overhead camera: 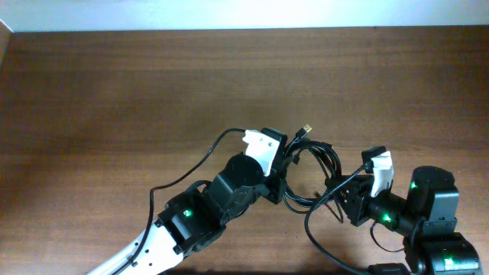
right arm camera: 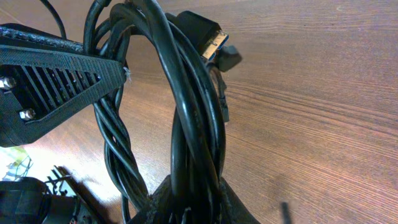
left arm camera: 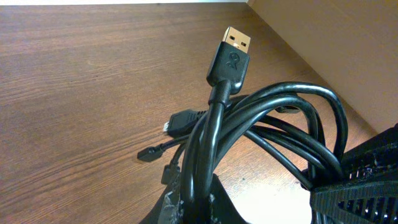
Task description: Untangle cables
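A tangled bundle of thin black cables [overhead camera: 309,172] hangs between my two grippers above the wooden table. A gold-tipped USB plug [overhead camera: 305,128] sticks out at the bundle's far side, and it shows large in the left wrist view [left arm camera: 233,53]. My left gripper [overhead camera: 276,164] is shut on the cables [left arm camera: 205,162] at the bundle's left side. My right gripper [overhead camera: 341,187] is slightly open by the looped cables [right arm camera: 193,124] at the right side. Smaller plugs [left arm camera: 180,123] dangle below. The fingertips are mostly hidden by the cords.
The brown wooden table [overhead camera: 153,84] stretches to the left and back. A white wall edge [overhead camera: 229,11] runs along the far side. The thicker arm wires [overhead camera: 191,172] trail beside the left arm. The right arm's base [overhead camera: 435,221] sits at the lower right.
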Robot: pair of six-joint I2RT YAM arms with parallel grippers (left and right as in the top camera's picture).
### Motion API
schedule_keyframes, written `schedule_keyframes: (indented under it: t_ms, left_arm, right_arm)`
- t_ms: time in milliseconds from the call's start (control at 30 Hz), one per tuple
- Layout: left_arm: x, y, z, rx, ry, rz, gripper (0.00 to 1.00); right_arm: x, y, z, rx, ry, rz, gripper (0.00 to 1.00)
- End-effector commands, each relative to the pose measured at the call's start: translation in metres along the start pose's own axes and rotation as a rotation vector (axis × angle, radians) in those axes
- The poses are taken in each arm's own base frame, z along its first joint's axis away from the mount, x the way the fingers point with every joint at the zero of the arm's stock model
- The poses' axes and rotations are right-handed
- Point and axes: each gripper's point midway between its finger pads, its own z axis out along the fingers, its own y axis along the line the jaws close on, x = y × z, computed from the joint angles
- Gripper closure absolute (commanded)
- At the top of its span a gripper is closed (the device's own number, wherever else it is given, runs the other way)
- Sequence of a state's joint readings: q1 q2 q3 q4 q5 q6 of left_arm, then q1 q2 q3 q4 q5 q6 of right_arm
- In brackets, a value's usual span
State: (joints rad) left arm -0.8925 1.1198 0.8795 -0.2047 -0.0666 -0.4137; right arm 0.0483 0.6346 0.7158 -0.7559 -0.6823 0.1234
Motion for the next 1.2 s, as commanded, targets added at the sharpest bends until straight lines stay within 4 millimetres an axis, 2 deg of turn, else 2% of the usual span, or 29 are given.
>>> schedule_keyframes:
  t_ms: [0,33,100,233,400,467,500,533,733,1033,1167]
  left_arm:
    - [-0.015,-0.012,-0.009,0.046,-0.038,-0.021,1.00]
    - [-0.015,-0.011,-0.009,0.040,-0.037,-0.021,1.00]
    - [-0.015,-0.008,-0.008,0.024,-0.039,-0.021,1.00]
    - [-0.012,0.000,-0.008,-0.016,-0.031,-0.020,1.00]
    - [-0.007,0.010,-0.009,-0.068,-0.018,-0.036,1.00]
    - [-0.009,0.009,-0.009,-0.065,-0.024,-0.044,1.00]
    - [-0.009,0.009,-0.009,-0.064,-0.025,-0.043,1.00]
    - [-0.009,0.009,-0.009,-0.063,-0.025,-0.044,1.00]
    - [-0.009,0.006,-0.008,-0.052,-0.026,-0.044,1.00]
    - [-0.011,0.001,-0.008,-0.025,-0.029,-0.046,1.00]
    - [-0.011,0.001,-0.008,-0.025,-0.029,-0.045,1.00]
  right_arm:
    - [0.000,0.002,0.000,-0.015,-0.003,-0.013,0.71]
    - [0.000,0.002,0.000,-0.015,-0.003,-0.013,0.65]
    - [0.000,0.002,0.000,-0.015,-0.003,-0.013,0.48]
    - [0.000,0.002,0.000,-0.015,-0.003,-0.013,0.41]
    - [0.000,0.002,0.000,-0.011,-0.004,-0.013,0.40]
    - [0.000,0.002,0.000,-0.011,-0.004,-0.013,0.48]
    - [0.000,0.002,0.000,-0.011,-0.004,-0.013,0.61]
    - [0.000,0.002,0.000,-0.011,-0.004,-0.013,0.67]
    - [0.000,0.002,0.000,-0.011,-0.004,-0.013,0.75]
    - [0.000,0.002,0.000,-0.011,-0.004,-0.013,0.76]
    - [0.000,0.002,0.000,-0.011,-0.003,-0.013,0.88]
